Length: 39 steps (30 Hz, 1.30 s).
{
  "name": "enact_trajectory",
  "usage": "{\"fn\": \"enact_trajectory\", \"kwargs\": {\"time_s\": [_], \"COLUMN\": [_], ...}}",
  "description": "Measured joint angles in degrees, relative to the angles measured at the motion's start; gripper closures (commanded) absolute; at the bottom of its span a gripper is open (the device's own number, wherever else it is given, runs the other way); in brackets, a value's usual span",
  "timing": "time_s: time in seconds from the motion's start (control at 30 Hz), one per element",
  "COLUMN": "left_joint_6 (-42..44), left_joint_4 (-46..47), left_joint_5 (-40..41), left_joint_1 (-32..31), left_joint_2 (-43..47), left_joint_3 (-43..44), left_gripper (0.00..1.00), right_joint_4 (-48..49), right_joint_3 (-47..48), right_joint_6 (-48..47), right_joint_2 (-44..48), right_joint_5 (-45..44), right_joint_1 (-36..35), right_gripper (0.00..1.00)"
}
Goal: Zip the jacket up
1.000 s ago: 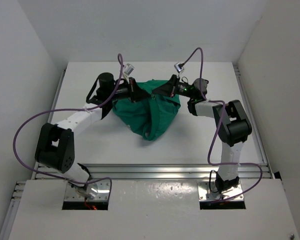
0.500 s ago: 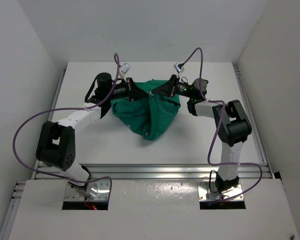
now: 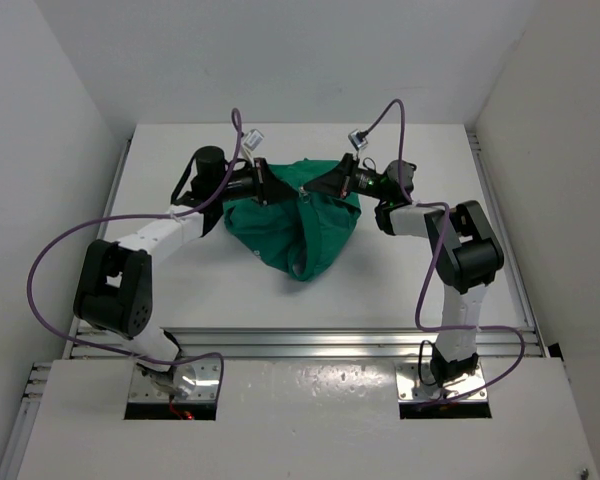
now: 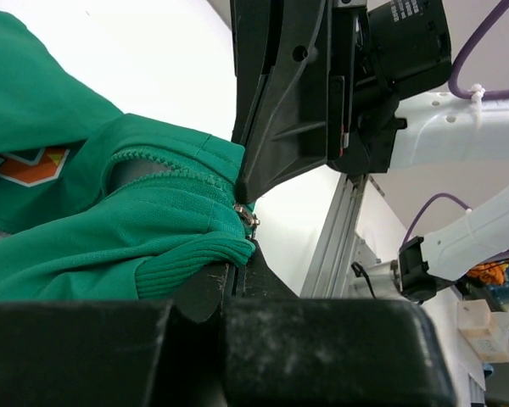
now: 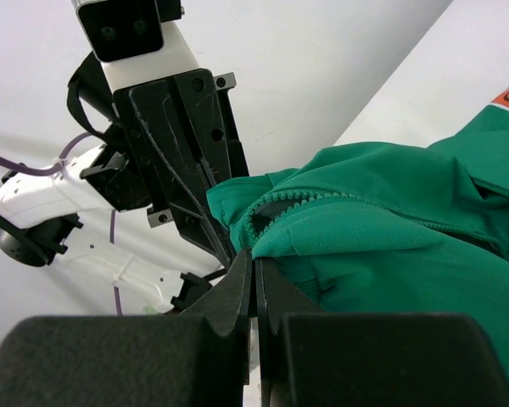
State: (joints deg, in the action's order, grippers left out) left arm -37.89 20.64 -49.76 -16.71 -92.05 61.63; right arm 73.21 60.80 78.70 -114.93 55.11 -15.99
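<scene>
At the far middle of the tabletop point(image 3: 180, 290), you see the jacket point(image 3: 300, 228) bunched, its top edge held between left claw point(image 3: 268, 186) and right claw point(image 3: 328, 182); from the left wrist, your claw pinches the ribbed edge beside the zipper slider point(image 4: 246, 222); from the right wrist, your claw is pressed together on green fabric below the zipper teeth point(image 5: 301, 199).

White table point(image 3: 210, 290), matte, boxed in by plain white walls: back wall point(image 3: 300, 60) behind its far edge, side walls point(image 3: 40, 170) off its left and right. Aluminium rail point(image 3: 310, 340) along the table's near edge, white plate point(image 3: 310, 400) nearer still. Even diffuse light, soft shadows.
</scene>
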Motion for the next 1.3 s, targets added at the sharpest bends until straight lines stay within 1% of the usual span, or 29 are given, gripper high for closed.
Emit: {"fn": "enact_trajectory", "kwargs": {"time_s": [0.07,0.1,0.13,0.23,0.33,0.37,0.47,0.63,0.73,0.83,0.9,0.97,1.03,1.17,1.3], "left_joint_6": [0.85,1.46,1.95,4.22,7.26,8.39,12.15,21.97,29.51,38.62,44.76,51.58,57.88,69.33,78.62], "left_joint_4": [-0.24,-0.37,-0.44,-2.86,-6.21,-7.28,-10.67,-15.93,-17.33,-16.87,-15.39,-12.57,-8.96,-1.97,9.31], "left_joint_5": [-0.04,-0.22,-0.31,-1.29,-0.35,0.11,1.60,5.35,10.51,18.73,23.91,28.57,32.48,38.51,41.62], "left_joint_1": [-0.02,-0.02,-0.02,-0.02,-0.04,-0.04,-0.07,-0.68,-2.45,-7.30,-11.45,-15.50,-18.25,-20.15,-21.05], "left_joint_2": [0.00,0.00,0.00,0.04,0.81,1.51,4.63,11.63,17.29,23.80,27.28,29.55,30.75,30.75,29.77], "left_joint_3": [-0.02,0.00,-0.02,-0.17,-1.49,-2.01,-2.95,-2.99,-4.59,-8.63,-12.59,-17.03,-21.75,-28.30,-32.74], "left_gripper": [0.98,0.91,0.74,0.68,0.67,0.62,0.62,0.62,0.62,0.62,0.59,0.57,0.57,0.56,0.56], "right_joint_4": [0.02,-0.02,-0.02,0.20,0.26,0.24,0.26,0.31,0.28,0.28,0.26,0.26,0.28,0.26,0.26], "right_joint_3": [-0.02,-0.02,-0.02,0.00,-0.02,-0.09,-0.59,-1.90,-2.56,-3.39,-3.87,-4.42,-4.98,-5.46,-5.60], "right_joint_6": [0.02,0.02,0.02,0.04,0.07,0.07,0.07,0.07,0.09,0.22,0.37,0.44,0.48,0.68,0.85], "right_joint_2": [0.00,0.00,0.00,0.11,0.35,0.52,1.46,3.41,3.91,4.15,4.35,4.68,5.07,5.73,5.84], "right_joint_5": [-0.02,0.02,0.02,-1.46,-2.71,-2.93,-3.58,-3.72,-3.76,-3.80,-3.89,-3.96,-3.96,-3.98,-4.04], "right_joint_1": [0.00,-0.02,-0.07,0.04,0.48,0.48,0.50,0.48,0.48,0.26,0.07,-0.24,-0.39,-0.66,-0.83], "right_gripper": [1.00,1.00,1.00,1.00,1.00,1.00,1.00,1.00,1.00,1.00,1.00,1.00,1.00,1.00,1.00]}}
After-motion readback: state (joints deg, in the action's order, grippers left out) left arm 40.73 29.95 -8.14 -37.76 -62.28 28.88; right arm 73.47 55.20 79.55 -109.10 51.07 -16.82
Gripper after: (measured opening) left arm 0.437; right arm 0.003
